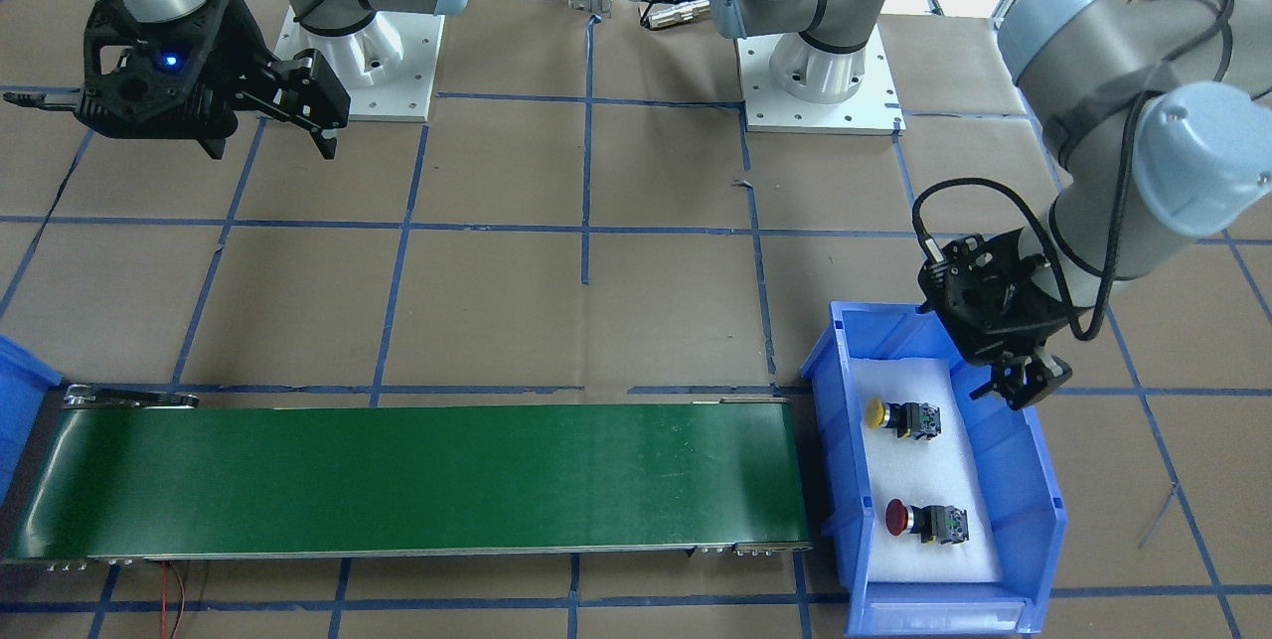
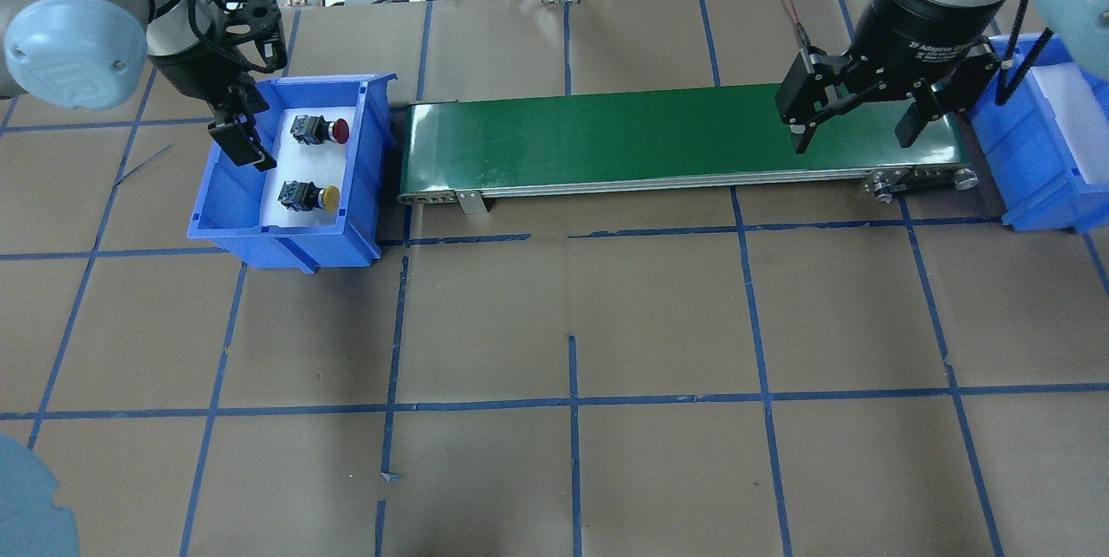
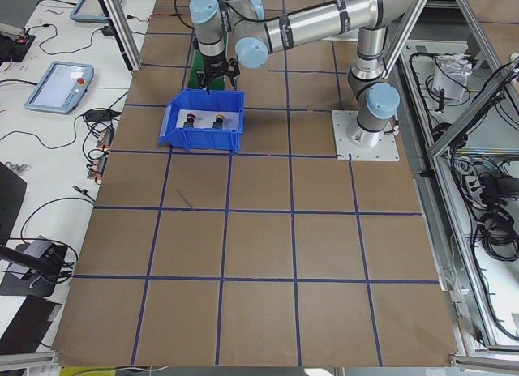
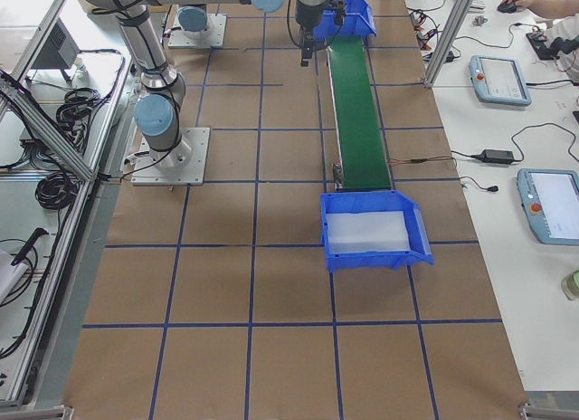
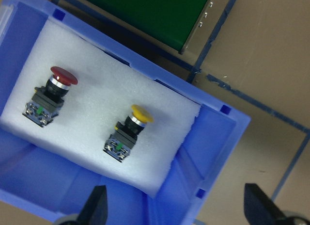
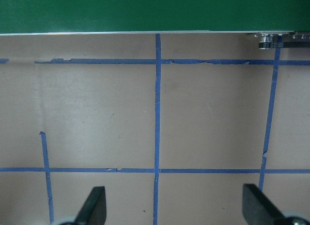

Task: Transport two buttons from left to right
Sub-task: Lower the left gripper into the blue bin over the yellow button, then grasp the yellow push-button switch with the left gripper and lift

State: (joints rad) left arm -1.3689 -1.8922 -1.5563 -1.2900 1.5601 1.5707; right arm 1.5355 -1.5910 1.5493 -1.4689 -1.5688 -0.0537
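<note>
Jaws spread; two buttons (image 5: 128, 133) (image 5: 51, 96) lie in one bin (image 5: 213, 137).

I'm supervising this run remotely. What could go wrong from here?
The left gripper, open, sits over the blue bin's wall, not a button; descending straight could strike it. The yellow button and red button lie on their sides, so a pinch on the round caps might slip.

Table (image 2: 572, 306), brown, blue-taped grid. Green conveyor (image 2: 676, 137) upper centre; left blue bin (image 2: 277, 247) upper left, right blue bin (image 2: 1040, 193) upper right.
</note>
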